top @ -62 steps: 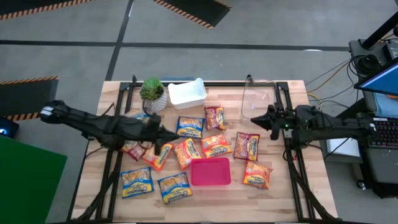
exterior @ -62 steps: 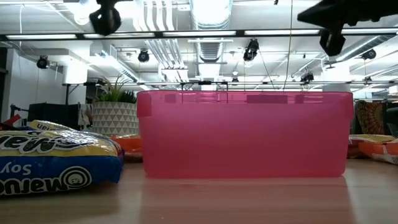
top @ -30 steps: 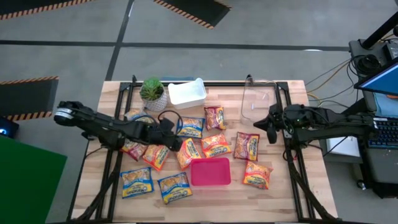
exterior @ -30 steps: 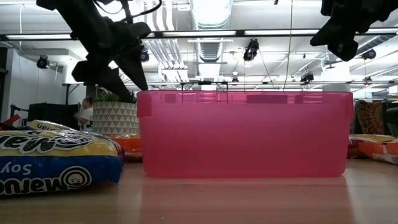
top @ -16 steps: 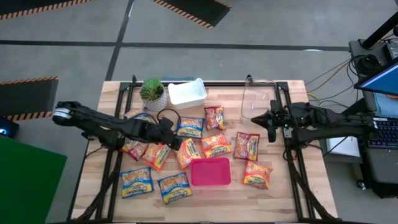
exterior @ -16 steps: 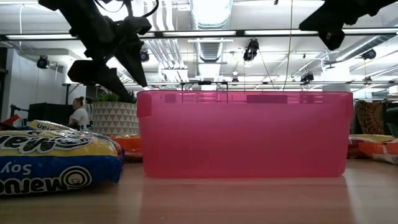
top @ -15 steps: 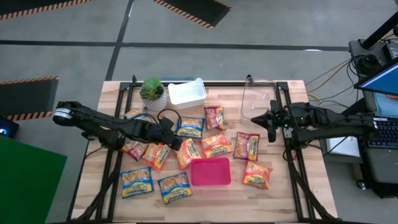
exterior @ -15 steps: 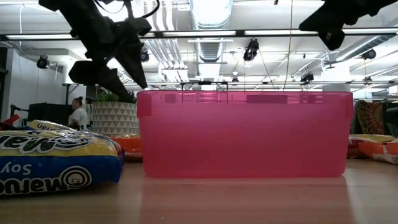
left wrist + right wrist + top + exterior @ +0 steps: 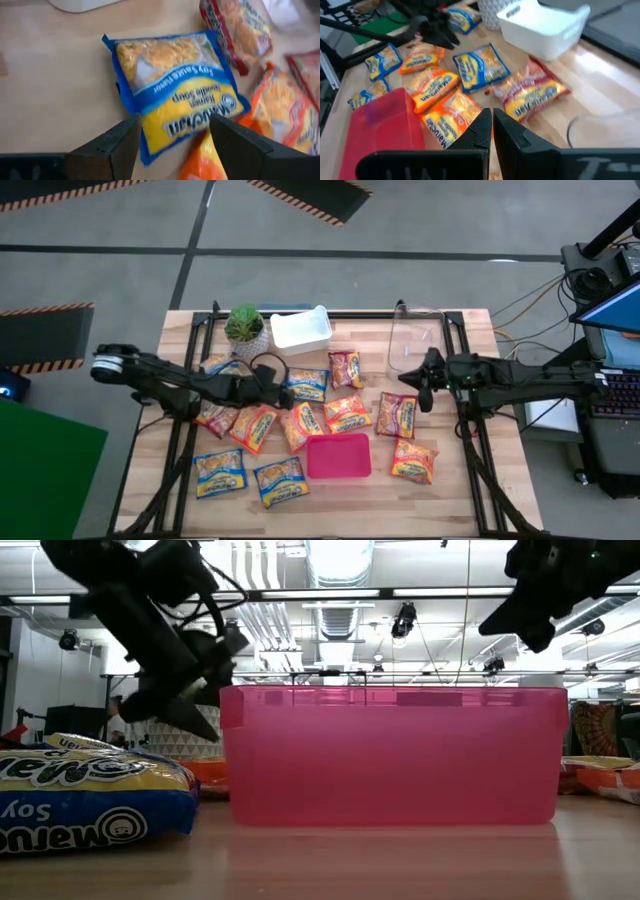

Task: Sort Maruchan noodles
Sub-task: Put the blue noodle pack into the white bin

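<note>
Four blue packets (image 9: 307, 383), four orange packets (image 9: 347, 412), three dark red packets (image 9: 397, 413), three bins (image 9: 300, 330), one plant (image 9: 244, 323).

Low view: we find the pink bin (image 9: 392, 755) hiding most packets behind it; blue-and-yellow packet (image 9: 90, 802) cut by the edge. Left wrist view: dark red packet (image 9: 235, 30) blurred, print unreadable

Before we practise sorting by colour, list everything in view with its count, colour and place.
Blue-and-yellow packets: four, over the table's left half.
Orange packets: four, three centre, one right, beside the pink bin.
Dark red packets: three, one on the right, one centre, one left.
Pink bin: one, centre, empty.
White bin: one, far edge.
Clear bin: one, far edge, right.
Potted plant: one, green, beside the white bin.
Table: one, wooden.
Left claw: open, above a blue-and-yellow packet.
Right claw: shut, above the table's right side.
</note>
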Robot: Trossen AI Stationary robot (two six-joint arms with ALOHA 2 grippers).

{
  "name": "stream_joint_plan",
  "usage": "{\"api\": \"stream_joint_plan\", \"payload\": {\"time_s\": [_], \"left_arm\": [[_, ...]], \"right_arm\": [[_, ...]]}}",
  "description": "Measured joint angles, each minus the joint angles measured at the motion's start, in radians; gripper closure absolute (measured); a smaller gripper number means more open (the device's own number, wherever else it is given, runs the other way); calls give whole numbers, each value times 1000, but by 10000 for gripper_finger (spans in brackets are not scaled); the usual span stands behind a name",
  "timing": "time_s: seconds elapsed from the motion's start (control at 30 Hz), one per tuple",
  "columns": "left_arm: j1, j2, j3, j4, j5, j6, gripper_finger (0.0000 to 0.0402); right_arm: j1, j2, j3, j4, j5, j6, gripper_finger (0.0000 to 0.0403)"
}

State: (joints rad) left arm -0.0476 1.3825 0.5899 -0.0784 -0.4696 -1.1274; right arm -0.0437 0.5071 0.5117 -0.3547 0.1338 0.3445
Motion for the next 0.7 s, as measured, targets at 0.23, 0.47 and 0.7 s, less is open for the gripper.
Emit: {"api": "stream_joint_plan", "payload": {"time_s": [0.23, 0.47, 0.7], "left_arm": [[20, 86, -25, 76, -39, -16, 189], [22, 176, 6, 96, -27, -61, 189], [25, 221, 42, 96, -47, -34, 189]], "right_arm": [[0, 0, 0, 54, -1, -42, 394], [0, 0, -4, 54, -2, -62, 394], [0, 0, -10, 58, -2, -65, 394]]}}
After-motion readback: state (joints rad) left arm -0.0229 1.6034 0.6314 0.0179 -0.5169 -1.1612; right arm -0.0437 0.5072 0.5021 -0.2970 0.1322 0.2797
